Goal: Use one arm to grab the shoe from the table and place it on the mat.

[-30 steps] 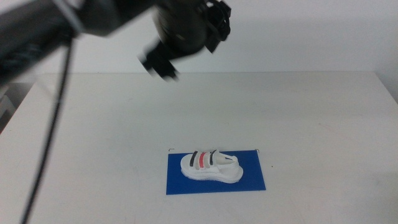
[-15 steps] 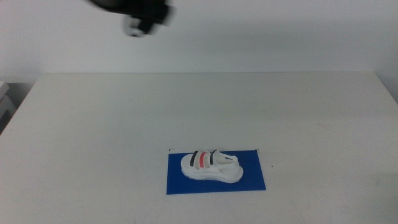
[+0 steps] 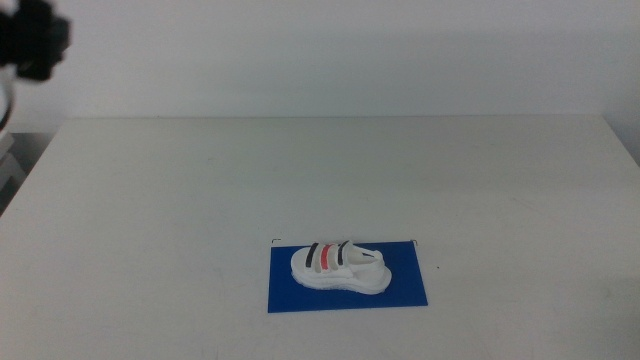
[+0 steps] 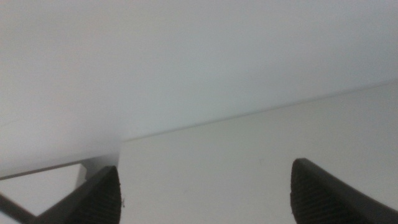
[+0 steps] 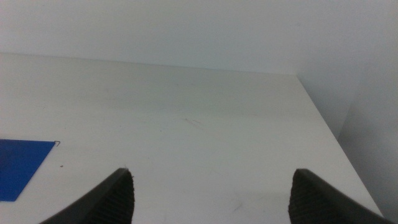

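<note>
The white sandal [image 3: 338,268] with two black straps and one red strap lies on its sole on the blue mat [image 3: 400,288], near the front middle of the white table [image 3: 200,190]. No gripper touches it. In the middle view only a dark part of the left arm [image 3: 35,38] shows, high in the top left corner, far from the shoe. My left gripper [image 4: 205,193] is open and empty, facing the table's far edge and the wall. My right gripper [image 5: 211,193] is open and empty over the table's right side; a corner of the mat [image 5: 22,167] shows in its view.
The table's right edge [image 5: 329,134] runs close to the right gripper. A pale object [image 3: 8,165] stands off the table's left edge.
The left arm has pulled up and to the left, from above the table's back middle to the top left corner. The shoe and mat have not moved.
</note>
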Robot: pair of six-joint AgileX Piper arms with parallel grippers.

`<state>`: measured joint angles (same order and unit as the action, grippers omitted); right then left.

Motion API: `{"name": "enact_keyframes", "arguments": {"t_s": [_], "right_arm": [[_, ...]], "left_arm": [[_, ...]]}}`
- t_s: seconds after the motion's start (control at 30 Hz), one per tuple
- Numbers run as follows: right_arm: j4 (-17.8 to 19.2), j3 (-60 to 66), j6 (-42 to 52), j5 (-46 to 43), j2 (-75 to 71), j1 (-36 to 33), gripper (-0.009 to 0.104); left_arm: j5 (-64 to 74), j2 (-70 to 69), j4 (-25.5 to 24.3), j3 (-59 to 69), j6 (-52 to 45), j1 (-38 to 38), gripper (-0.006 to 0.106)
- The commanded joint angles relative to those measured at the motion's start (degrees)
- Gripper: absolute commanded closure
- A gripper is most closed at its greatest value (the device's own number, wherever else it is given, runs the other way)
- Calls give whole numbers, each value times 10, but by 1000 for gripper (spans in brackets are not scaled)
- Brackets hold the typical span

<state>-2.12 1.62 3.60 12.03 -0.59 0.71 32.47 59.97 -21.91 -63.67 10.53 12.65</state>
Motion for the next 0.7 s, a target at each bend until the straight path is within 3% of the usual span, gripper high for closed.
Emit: {"name": "enact_keyframes", "arguments": {"t_s": [0.0,0.33,0.47,0.67], "right_arm": [[5,3,5,-44,-15,1,31],[5,3,5,-44,-15,1,31],[5,3,5,-44,-15,1,31],[5,3,5,-44,-15,1,31]], "left_arm": [[-101,-57,0,44,17,-19,7],[-115,-195,-1,194,68,-26,7],[-186,-245,1,269,71,-26,7],[-209,-318,57,368,7,-33,7]]}}
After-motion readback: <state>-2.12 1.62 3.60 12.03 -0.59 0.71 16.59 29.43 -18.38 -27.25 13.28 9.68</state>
